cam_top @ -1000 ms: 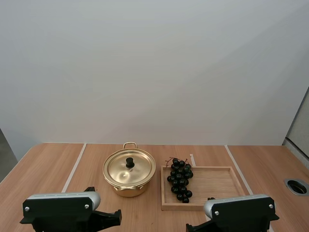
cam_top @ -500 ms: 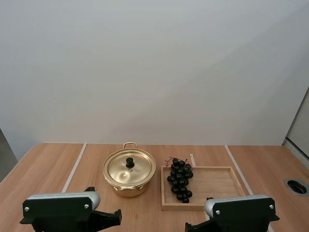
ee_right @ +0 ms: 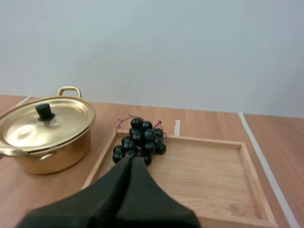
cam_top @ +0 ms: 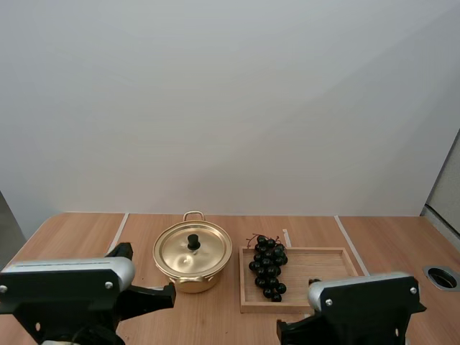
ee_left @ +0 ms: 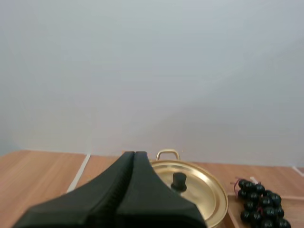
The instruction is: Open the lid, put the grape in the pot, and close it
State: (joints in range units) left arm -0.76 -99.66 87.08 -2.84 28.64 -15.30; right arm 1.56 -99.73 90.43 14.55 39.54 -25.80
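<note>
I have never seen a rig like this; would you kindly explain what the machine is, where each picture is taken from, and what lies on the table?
These are two robot arms, each ending in a two-fingered gripper. One picture looks down from behind the arms' bases; the other two come from cameras on the wrists. The left gripper and right gripper are both shut, holding nothing. On the wooden table stands a golden pot with its lid on; beside it, a bunch of grapes lies in a wooden tray.

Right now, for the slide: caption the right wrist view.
Shut right gripper short of the grapes on the wooden tray, lidded pot alongside.
</note>
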